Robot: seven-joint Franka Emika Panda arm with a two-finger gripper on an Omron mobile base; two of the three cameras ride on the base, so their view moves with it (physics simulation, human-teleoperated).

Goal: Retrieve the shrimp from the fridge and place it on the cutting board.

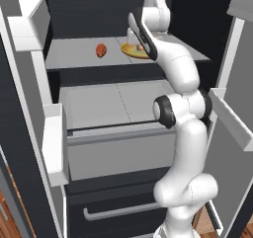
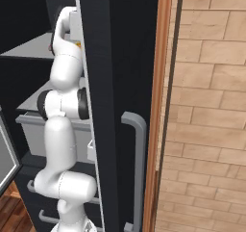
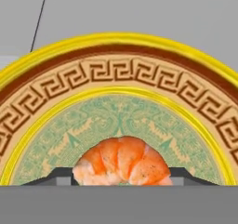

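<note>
shrimp (image 3: 122,161) underside below frame edge

pale grey shelf (image 1: 74,54), yellow plate (image 1: 132,51), reddish-brown lump (image 1: 101,50)

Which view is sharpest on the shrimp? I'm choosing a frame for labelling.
Hand view: the shrimp is large and crisp on the yellow plate, evenly lit, no glare. Left base view: it is a tiny speck by the arm. Right base view: the fridge door blocks it.

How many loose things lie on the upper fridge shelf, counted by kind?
Round yellow-rimmed patterned plate: 1
Curled orange-pink shrimp, on that plate: 1
Reddish-brown oval lump: 1
Total: 3
</note>
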